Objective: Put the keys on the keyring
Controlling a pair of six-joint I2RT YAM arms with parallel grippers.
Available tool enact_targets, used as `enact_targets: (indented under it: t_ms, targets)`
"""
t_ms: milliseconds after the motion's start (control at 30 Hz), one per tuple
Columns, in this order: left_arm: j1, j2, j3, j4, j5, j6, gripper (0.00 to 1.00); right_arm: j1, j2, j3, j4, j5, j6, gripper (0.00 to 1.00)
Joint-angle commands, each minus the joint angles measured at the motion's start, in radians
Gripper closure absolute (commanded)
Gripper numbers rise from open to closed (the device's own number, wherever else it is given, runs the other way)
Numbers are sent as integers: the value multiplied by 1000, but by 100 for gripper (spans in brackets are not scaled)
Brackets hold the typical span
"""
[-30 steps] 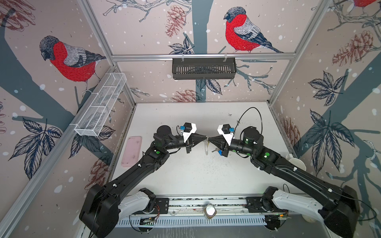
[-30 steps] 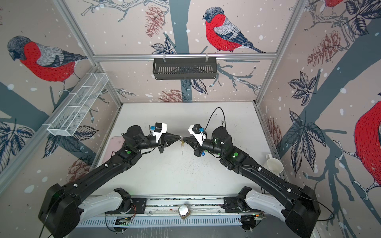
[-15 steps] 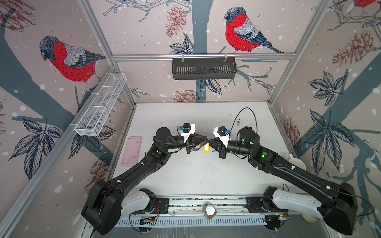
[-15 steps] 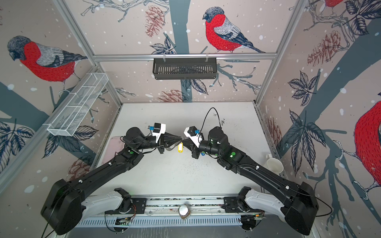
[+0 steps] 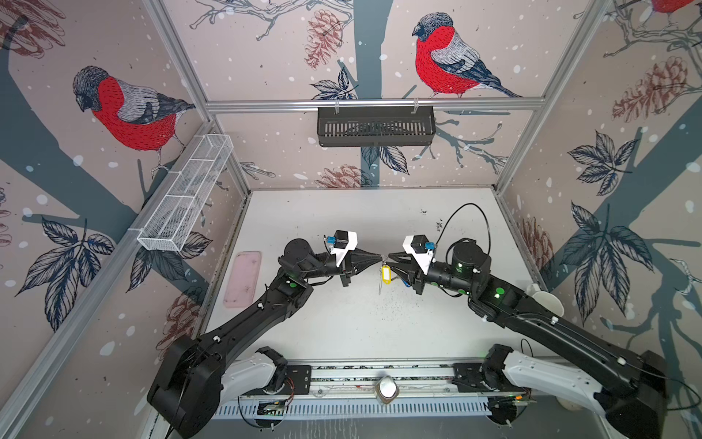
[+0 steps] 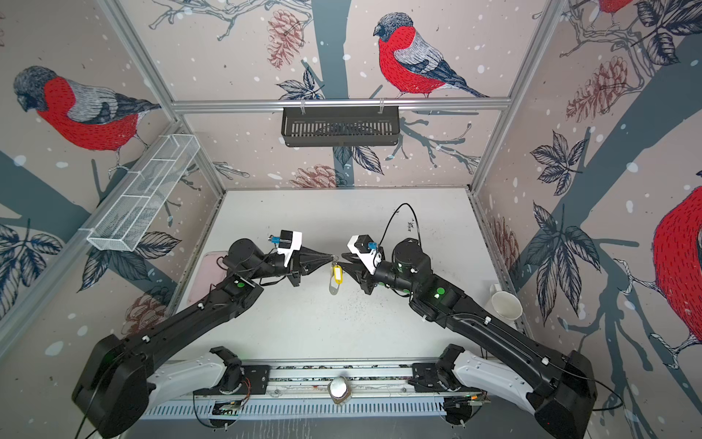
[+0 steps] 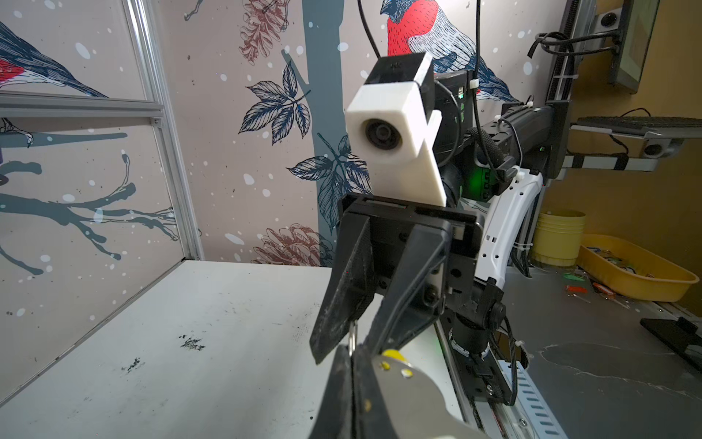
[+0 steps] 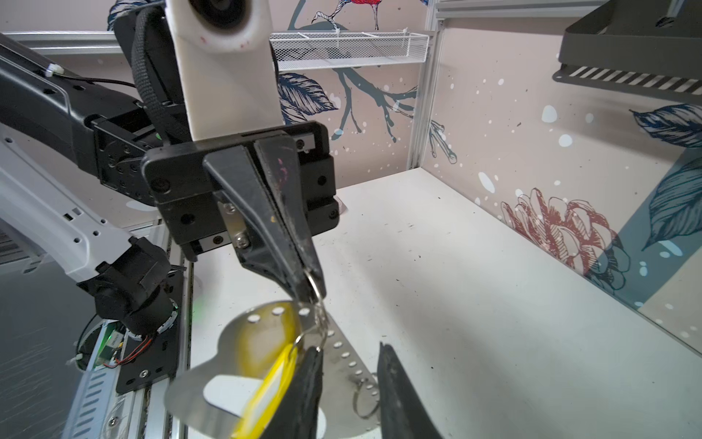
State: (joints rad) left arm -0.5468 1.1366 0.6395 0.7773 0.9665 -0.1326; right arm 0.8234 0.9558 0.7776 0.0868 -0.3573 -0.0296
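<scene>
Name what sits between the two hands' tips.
A small metal ring pinched by the left hand, yellow key tag dangling below; both top views show it.

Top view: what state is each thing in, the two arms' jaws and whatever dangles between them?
Left gripper: jaws shut on the keyring's small ring.
Right gripper: jaws open.
Flat grey metal keyring plate with small holes: hanging in the air.
Yellow oval plastic key tag: dangling beside that plate.
Pink rectangular tray: flat on the table.

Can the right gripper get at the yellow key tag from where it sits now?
Probably yes. The right gripper stands open right beside the yellow tag, which hangs with the keyring from the shut left gripper; nothing seems to sit between them.
</scene>
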Motion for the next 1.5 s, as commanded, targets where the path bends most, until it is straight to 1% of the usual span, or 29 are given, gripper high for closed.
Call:
enact_targets:
  t_ms: [0,100,267,467,1033,1333,1433,1467]
  targets:
    - [0,-7,-1,49,2,-4,100,2,-11,0,13,38,-9,77]
    - [0,-5,-2,52,5,-5,100,2,-11,1,22,28,-13,78]
    - [-1,-2,-2,45,6,1,100,3,-5,5,43,-27,-25,78]
    - [-1,0,-3,46,8,4,100,8,15,16,45,-50,-36,79]
    - [0,6,-5,60,31,-11,100,14,20,31,67,-54,-44,82]
    - [0,6,-9,87,38,-19,100,22,34,37,62,-65,-50,89]
    - [0,6,-12,92,38,-22,100,24,36,38,60,-66,-51,89]
    - [-1,4,-13,95,38,-22,100,24,38,38,60,-65,-52,87]
